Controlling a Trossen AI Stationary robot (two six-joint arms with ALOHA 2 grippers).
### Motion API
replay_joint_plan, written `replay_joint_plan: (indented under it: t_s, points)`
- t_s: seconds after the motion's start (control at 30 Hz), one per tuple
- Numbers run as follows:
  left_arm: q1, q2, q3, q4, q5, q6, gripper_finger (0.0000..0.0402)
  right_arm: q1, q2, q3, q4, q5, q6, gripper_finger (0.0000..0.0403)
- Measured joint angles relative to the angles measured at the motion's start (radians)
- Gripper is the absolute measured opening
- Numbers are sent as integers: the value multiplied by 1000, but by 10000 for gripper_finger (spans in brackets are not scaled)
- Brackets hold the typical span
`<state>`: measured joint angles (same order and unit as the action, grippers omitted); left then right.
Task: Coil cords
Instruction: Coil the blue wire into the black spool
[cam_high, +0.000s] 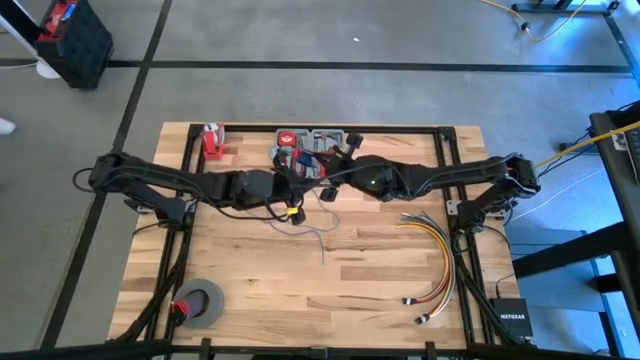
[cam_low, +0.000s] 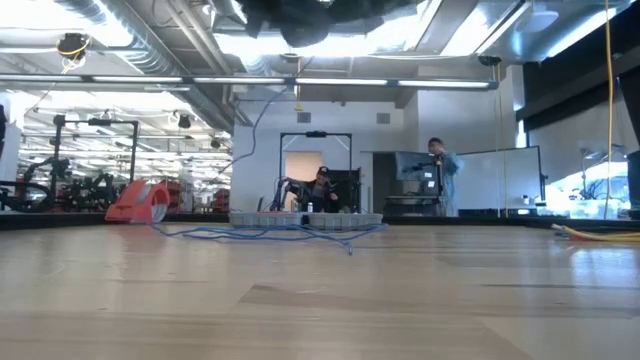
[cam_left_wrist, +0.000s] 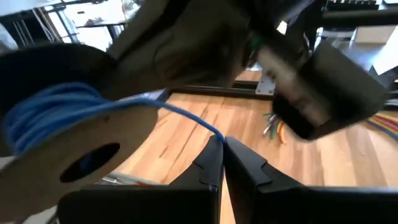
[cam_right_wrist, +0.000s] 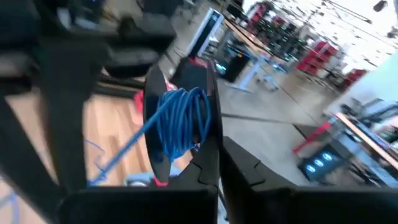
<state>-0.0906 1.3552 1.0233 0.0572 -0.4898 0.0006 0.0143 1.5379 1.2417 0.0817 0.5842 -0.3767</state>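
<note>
Blue cord (cam_right_wrist: 180, 121) is showing bright against a tan spool (cam_left_wrist: 93, 143), with more blue cord trailing in loose loops across the pale, striped wood grain of the desk (cam_high: 300, 290). The dark left tool (cam_left_wrist: 222, 163) and dark right tool (cam_right_wrist: 214, 165) are appearing nearly black. A bundle of yellow, orange and red cables (cam_high: 435, 262) is glowing warm at one side, a grey tape roll (cam_high: 203, 302) is sitting with a red spot beside it, and a red object (cam_high: 212, 141) is standing by a grey tray (cam_high: 318, 138).
</note>
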Motion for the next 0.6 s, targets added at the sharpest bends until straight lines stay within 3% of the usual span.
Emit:
replay_joint_plan:
  t_s: [0.2, 0.6]
  points:
    - [0, 0, 3, -7, -77, 7, 5, 13, -14, 43, 11, -59, 6, 5]
    - [-1, -2, 3, -14, -76, 26, 5, 84, -44, 160, -1, -60, -35, 5]
